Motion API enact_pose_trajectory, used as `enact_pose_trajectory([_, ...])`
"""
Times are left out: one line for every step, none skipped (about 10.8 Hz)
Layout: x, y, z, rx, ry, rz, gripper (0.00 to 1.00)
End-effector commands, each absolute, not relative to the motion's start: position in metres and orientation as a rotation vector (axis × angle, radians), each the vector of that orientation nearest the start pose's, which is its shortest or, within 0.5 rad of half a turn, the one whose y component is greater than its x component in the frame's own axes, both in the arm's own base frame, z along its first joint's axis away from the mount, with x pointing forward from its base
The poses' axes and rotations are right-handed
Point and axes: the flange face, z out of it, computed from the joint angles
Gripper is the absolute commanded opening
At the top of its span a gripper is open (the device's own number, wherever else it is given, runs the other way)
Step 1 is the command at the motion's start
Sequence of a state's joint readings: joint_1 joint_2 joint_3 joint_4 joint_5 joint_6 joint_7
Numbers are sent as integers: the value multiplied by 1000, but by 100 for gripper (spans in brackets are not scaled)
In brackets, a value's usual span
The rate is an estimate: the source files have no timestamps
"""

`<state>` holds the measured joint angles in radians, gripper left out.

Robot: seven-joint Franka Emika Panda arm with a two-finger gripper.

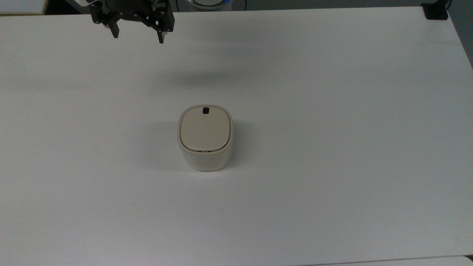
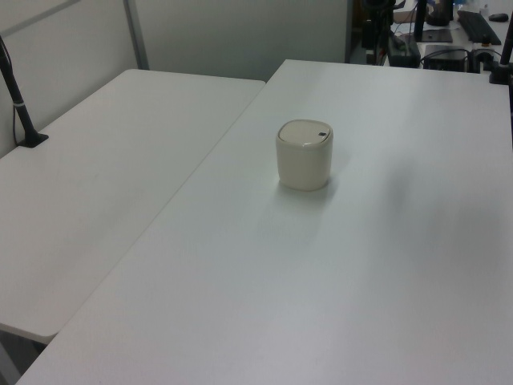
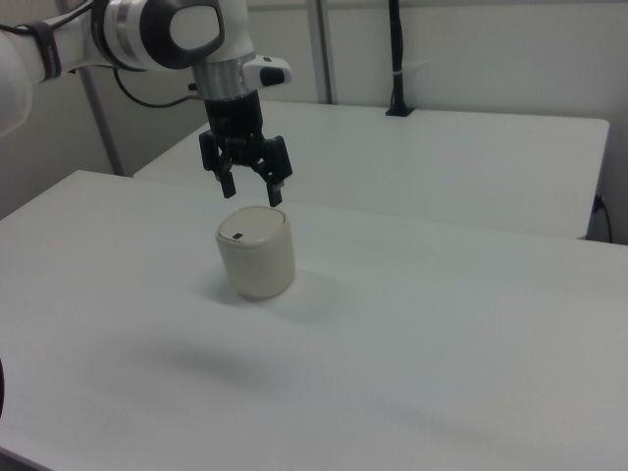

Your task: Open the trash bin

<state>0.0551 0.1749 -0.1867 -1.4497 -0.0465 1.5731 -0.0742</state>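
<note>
Approach stage: gripper (image 1: 137,36) hangs spread wide, holding nothing, well apart from the trash bin (image 1: 205,138). Lid (image 1: 205,129) down. Next: descend onto the black button (image 1: 206,110).

A robotics lab or office workroom: plain white desks (image 2: 385,265) pushed side by side, pale partition walls (image 3: 491,49), black clamped camera poles (image 3: 396,59), and a keyboard (image 2: 478,26) with cables on a further desk in the left view
</note>
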Motion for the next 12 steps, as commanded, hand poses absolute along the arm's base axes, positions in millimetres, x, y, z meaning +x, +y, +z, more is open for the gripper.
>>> enact_pose_trajectory([588, -75, 583, -3203, 72, 151, 100])
enact_pose_trajectory([588, -77, 586, -3204, 77, 142, 100])
enact_pose_trajectory([588, -77, 586, -3206, 79, 139, 100])
enact_pose_trajectory([587, -78, 587, -3204, 65, 137, 100])
enact_pose_trajectory([587, -77, 587, -3204, 62, 137, 100])
enact_pose_trajectory([588, -76, 586, -3204, 70, 144, 100])
enact_pose_trajectory([589, -73, 583, -3204, 72, 148, 100])
enact_pose_trajectory([592, -70, 581, -3195, 71, 143, 100])
enact_pose_trajectory([594, -65, 578, -3154, 93, 132, 100])
enact_pose_trajectory([597, -61, 575, -3121, 124, 129, 100])
enact_pose_trajectory([601, -59, 573, -3116, 134, 106, 100])
enact_pose_trajectory([604, -62, 574, -3120, 139, 73, 100])
